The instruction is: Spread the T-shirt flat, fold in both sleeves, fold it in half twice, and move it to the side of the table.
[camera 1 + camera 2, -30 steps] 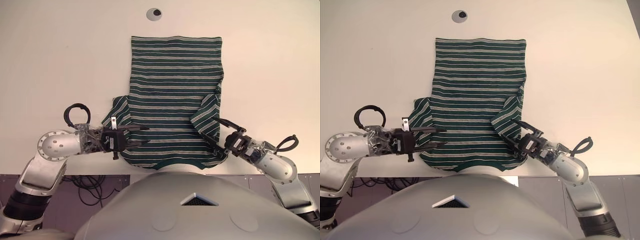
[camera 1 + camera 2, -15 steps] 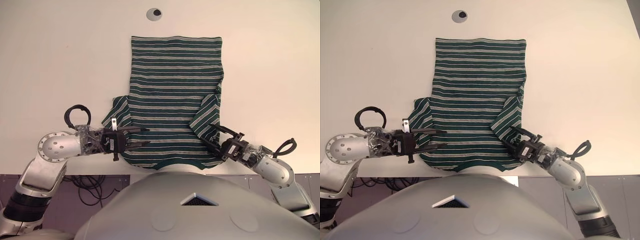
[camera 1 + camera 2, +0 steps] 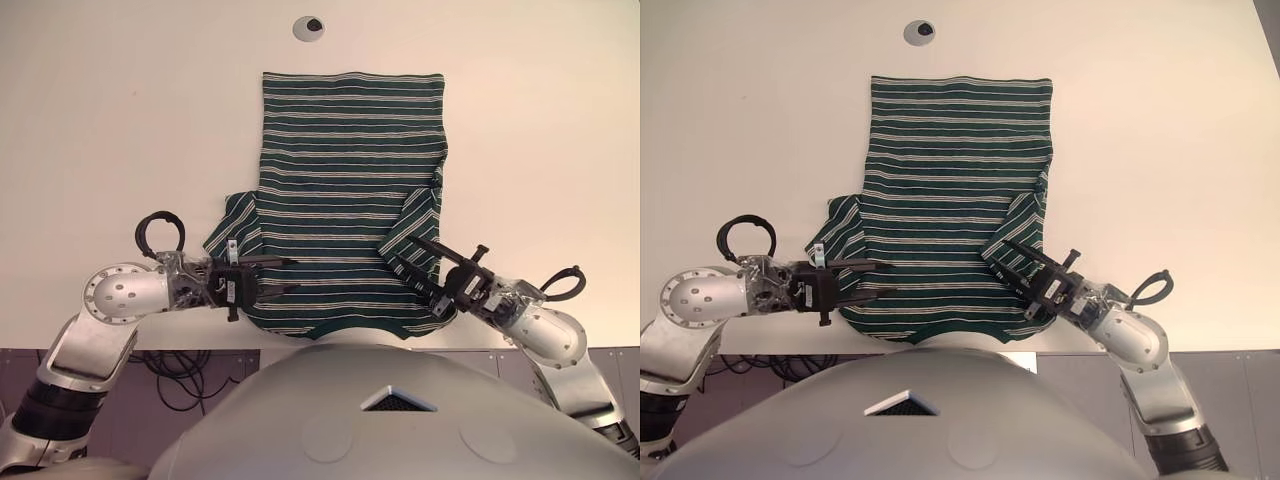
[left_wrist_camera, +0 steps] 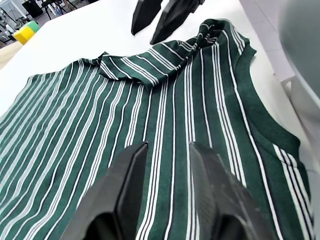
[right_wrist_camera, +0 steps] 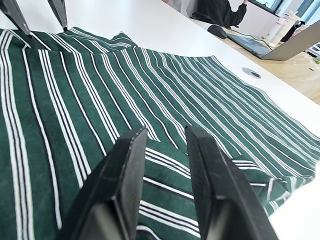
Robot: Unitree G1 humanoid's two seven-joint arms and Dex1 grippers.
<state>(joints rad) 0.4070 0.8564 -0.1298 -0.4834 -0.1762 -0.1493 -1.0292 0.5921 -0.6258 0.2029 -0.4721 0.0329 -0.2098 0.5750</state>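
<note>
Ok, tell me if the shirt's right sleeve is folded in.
Folded in: right sleeve lies diagonally across the dark green white-striped T-shirt.

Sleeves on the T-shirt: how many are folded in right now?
1. The right sleeve lies folded onto the body of the T-shirt. The left sleeve sticks out sideways past the body's edge, not folded in. Neither is hidden.

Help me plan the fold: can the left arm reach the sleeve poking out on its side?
Probably yes: the open left gripper is over the shirt beside that sleeve, nothing lying between.
</note>
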